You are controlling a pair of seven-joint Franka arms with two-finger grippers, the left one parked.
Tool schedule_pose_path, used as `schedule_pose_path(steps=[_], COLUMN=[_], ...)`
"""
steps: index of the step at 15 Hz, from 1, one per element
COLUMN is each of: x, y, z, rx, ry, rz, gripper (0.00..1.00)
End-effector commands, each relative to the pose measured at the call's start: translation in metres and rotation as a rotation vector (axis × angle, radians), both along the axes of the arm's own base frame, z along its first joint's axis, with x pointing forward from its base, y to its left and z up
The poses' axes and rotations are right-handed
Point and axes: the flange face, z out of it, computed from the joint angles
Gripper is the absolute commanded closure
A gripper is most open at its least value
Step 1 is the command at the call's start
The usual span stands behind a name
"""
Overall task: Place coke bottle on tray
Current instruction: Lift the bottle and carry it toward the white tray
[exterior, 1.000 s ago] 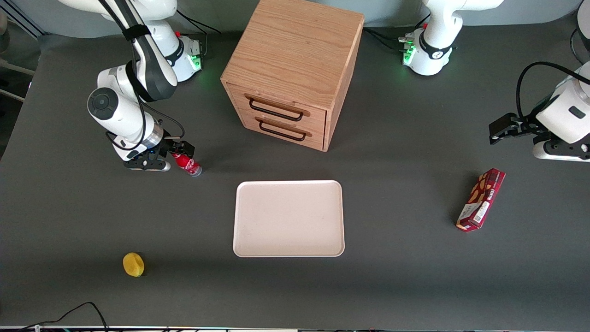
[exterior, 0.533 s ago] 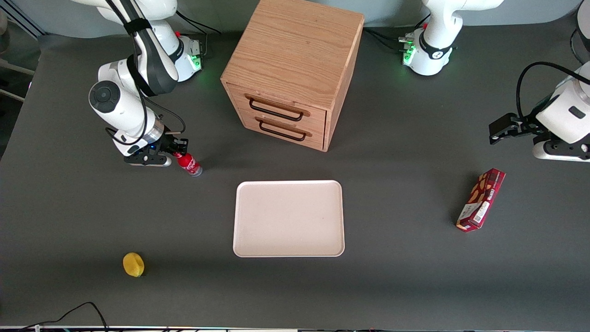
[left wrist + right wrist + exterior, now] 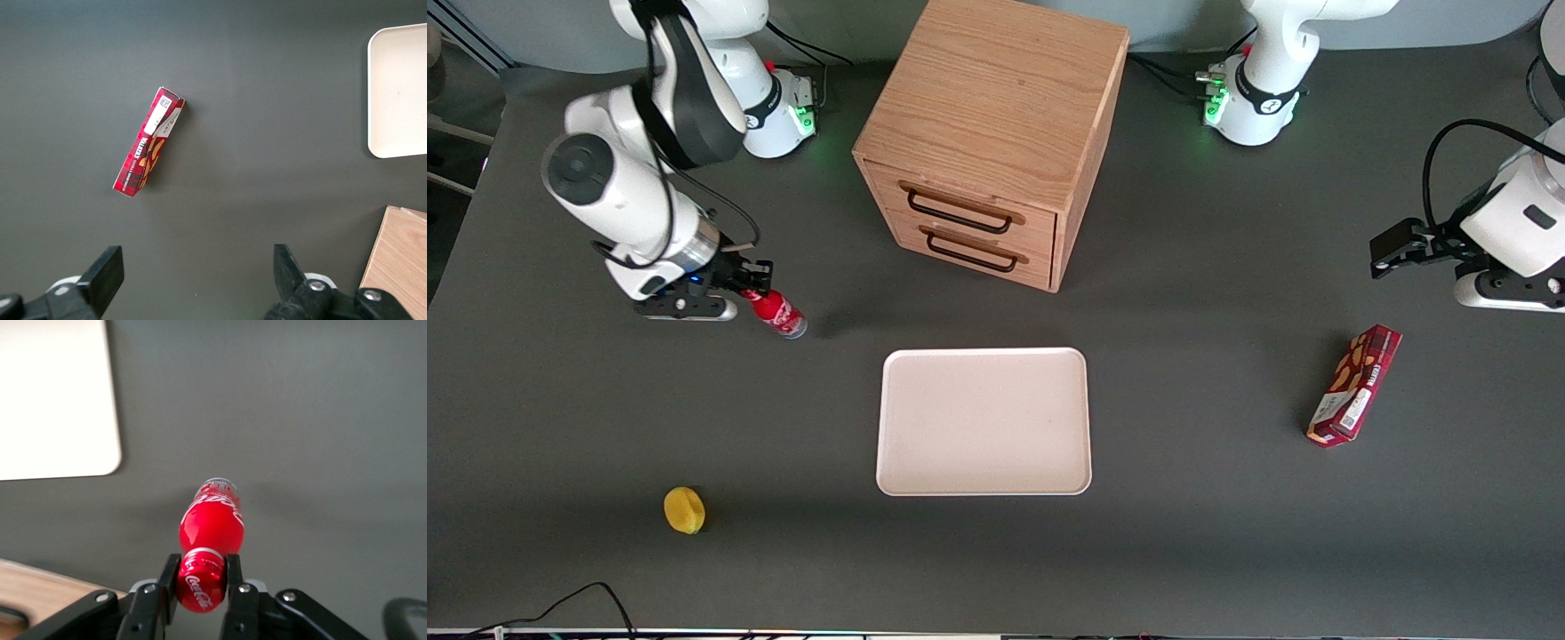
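My right gripper [image 3: 752, 290] is shut on the red cap of the coke bottle [image 3: 776, 312], a small red bottle with white script and a clear base. The bottle hangs tilted, base down, above the dark table toward the working arm's end. In the right wrist view both fingers [image 3: 172, 577] press the cap of the coke bottle [image 3: 211, 533], with the gripper [image 3: 202, 581] around it. The pale cream-pink tray [image 3: 983, 420] lies flat, nearer the front camera than the cabinet, apart from the bottle. Its corner shows in the right wrist view [image 3: 57, 400].
A wooden two-drawer cabinet [image 3: 991, 133] stands farther from the camera than the tray. A yellow lemon-like fruit [image 3: 684, 510] lies near the front edge. A dark-red snack box [image 3: 1354, 384] lies toward the parked arm's end, also in the left wrist view [image 3: 148, 143].
The right arm has risen, carrying the bottle by its cap; the bottle's base has come off the table.
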Motion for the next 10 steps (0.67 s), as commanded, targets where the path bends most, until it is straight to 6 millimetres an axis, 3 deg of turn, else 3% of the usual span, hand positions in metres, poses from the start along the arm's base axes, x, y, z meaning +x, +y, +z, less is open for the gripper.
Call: schedule_pose_path(steps=[1, 3, 6, 10], x=[0.038, 0.073, 0.115, 0.163], y=[0.008, 0.015, 0.060, 0.126], z=[0.096, 0.129, 0.128, 0.057], rx=[0.008, 0.037, 0.052, 0.085], ry=[-0.001, 0.035, 0.048, -0.022], rz=[-0.005, -0.014, -0.073, -0.220], gripper=[1.00, 1.00, 1.00, 1.00])
